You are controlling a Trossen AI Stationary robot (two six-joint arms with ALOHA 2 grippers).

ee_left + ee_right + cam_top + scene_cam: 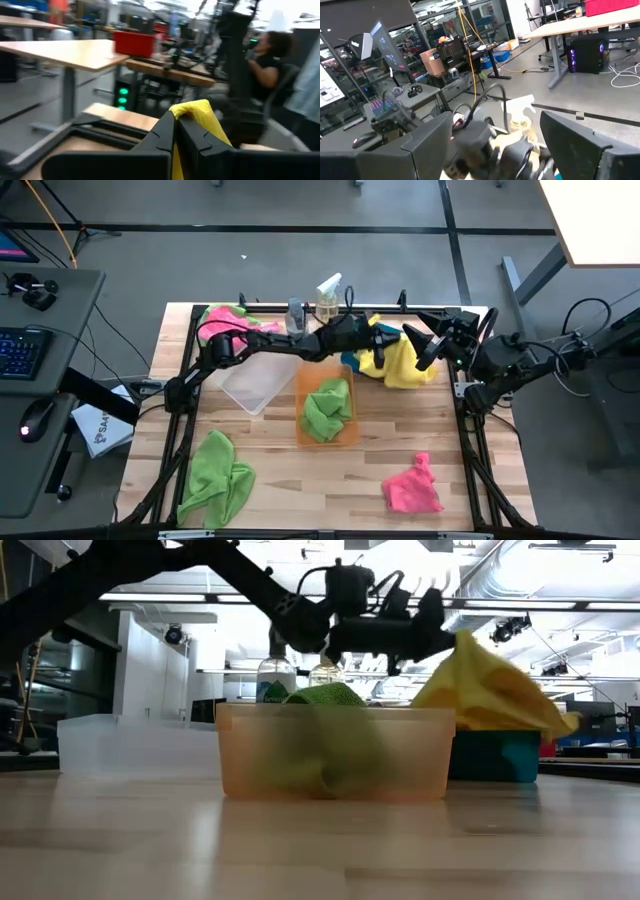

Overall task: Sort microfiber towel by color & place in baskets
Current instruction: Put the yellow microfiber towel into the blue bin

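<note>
Yellow towel (405, 362) hangs pinched in the closed left gripper (383, 336) above the blue basket (495, 755).

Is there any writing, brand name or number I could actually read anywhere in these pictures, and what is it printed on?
"SA": start of a dark word on the white box left of the table; the rest is unreadable.
Spray bottle labels: too blurred to read.
Screen in the room behind: glowing marks, unreadable.
Nothing else legible.

The wooden table (270, 470) is occupied by three baskets (250, 383), two spray bottles (328, 295), and loose green (215, 480) and pink towels (412, 488).
</note>
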